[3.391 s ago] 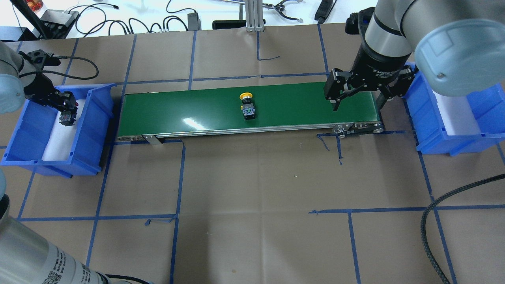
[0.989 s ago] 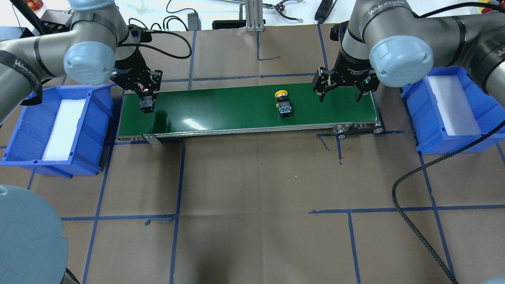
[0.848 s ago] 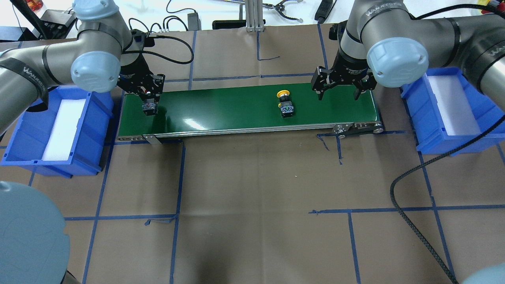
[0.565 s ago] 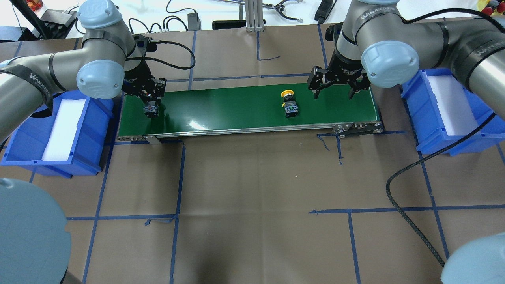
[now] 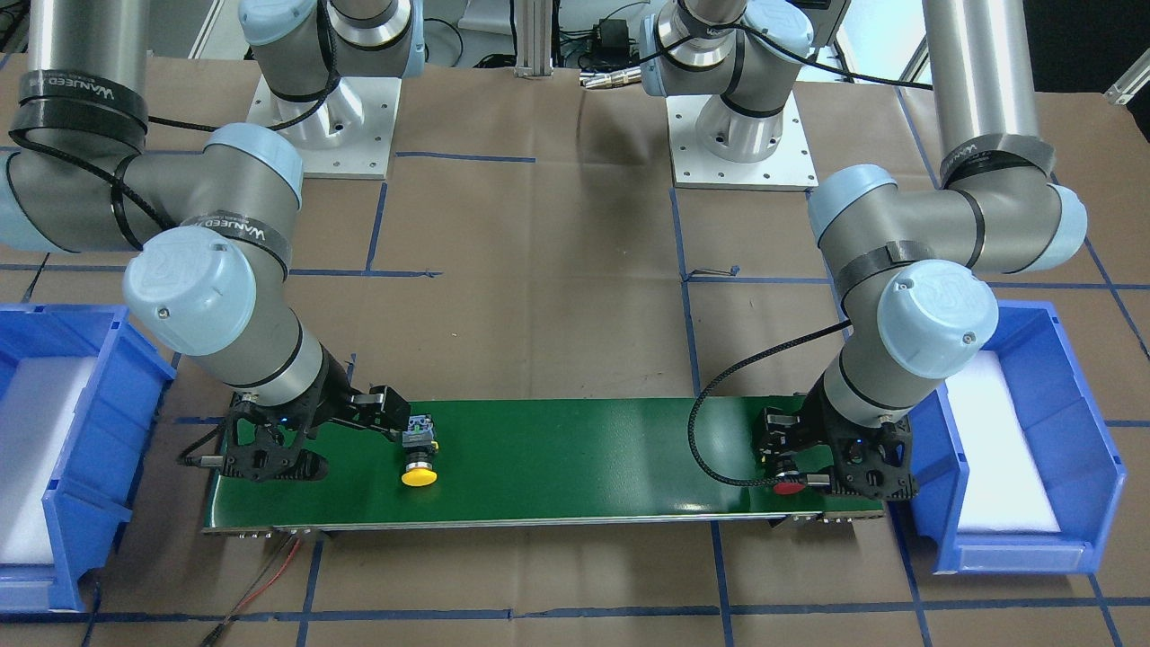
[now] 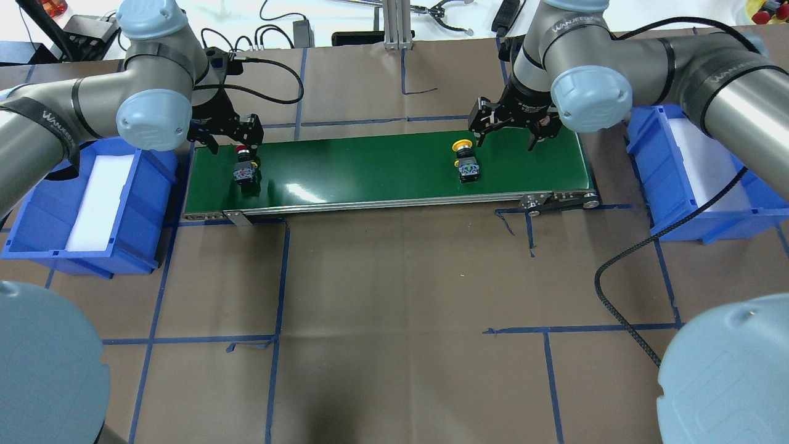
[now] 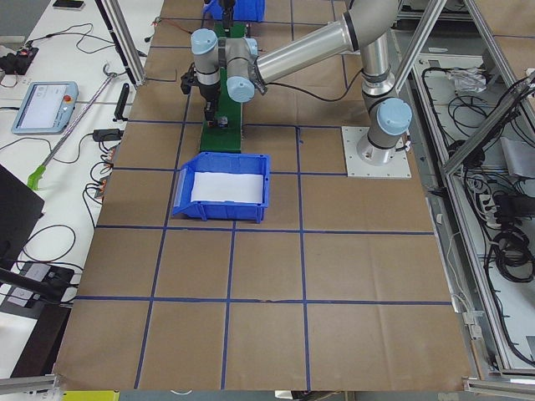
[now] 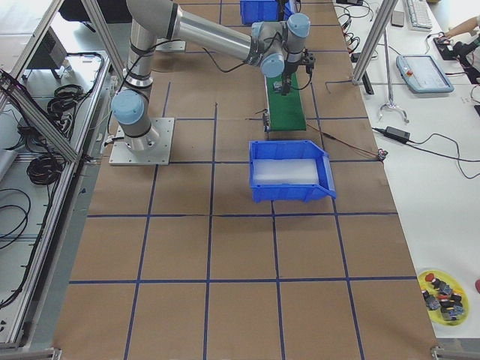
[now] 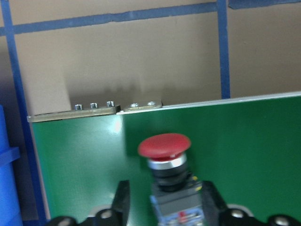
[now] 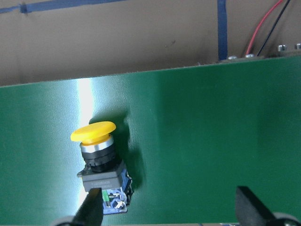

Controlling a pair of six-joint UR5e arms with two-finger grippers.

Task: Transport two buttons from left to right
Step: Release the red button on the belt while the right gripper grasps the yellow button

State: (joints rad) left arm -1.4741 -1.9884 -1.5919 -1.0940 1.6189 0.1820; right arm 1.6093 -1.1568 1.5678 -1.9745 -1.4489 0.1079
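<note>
Yellow button (image 6: 466, 166): lying across belt (image 6: 370, 163), cap to far edge, just robot-left of released right end effector (image 6: 504, 142).

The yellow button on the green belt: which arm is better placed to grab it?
The right arm. The right gripper hangs open beside the yellow button, near the belt's right end; the left gripper is far off, by the red button.
</note>
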